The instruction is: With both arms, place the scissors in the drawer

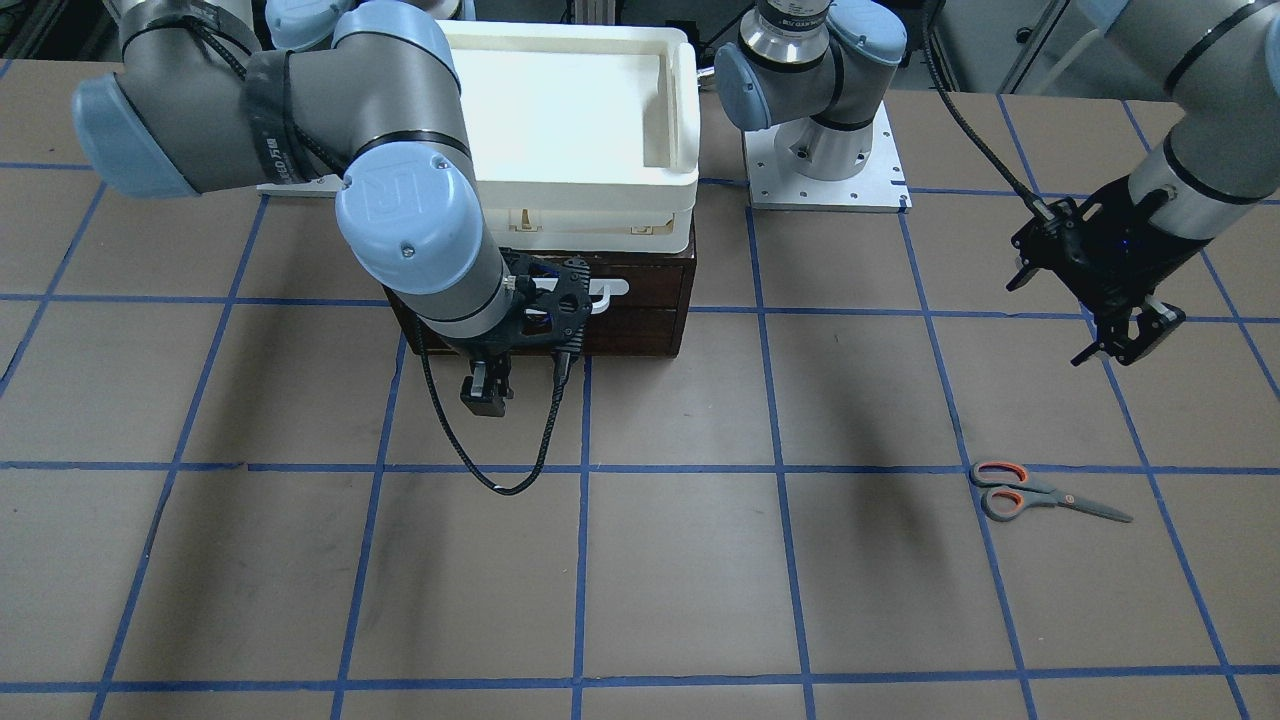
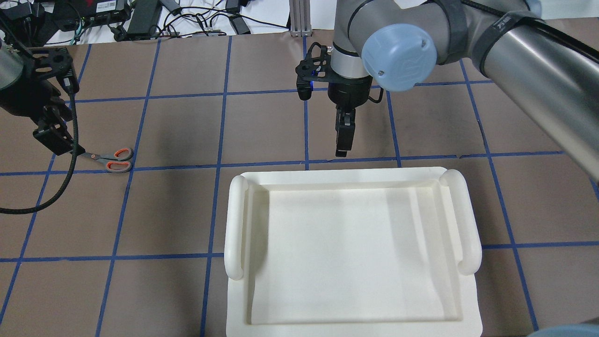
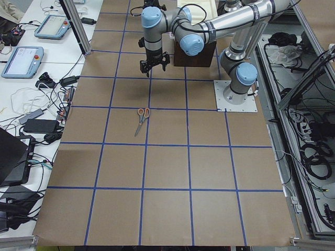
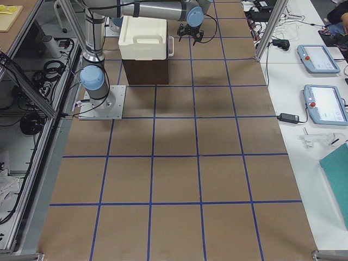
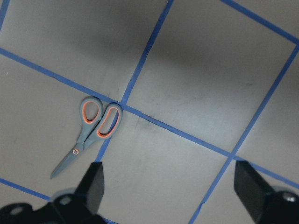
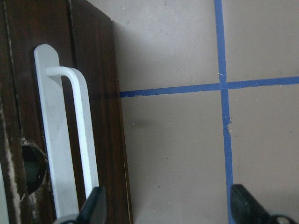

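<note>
The brown table [image 1: 680, 560], gridded with blue tape, carried the closed scissors [image 1: 1040, 495] flat on the robot's left; the dark drawer [image 1: 640, 300] and 2 baseplates [image 1: 825, 185] stood at the robot's edge.

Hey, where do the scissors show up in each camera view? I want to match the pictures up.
Exterior front-facing: scissors lower right, blades pointing right.
Overhead exterior: near the left edge, about mid-height.
Exterior left: upper half, left of centre.
Exterior right: not in view.
Left wrist: left of centre, lying diagonally.
Right wrist: not in view.
Shared landmark: the blue tape crossing just beside the handle loops.
</note>
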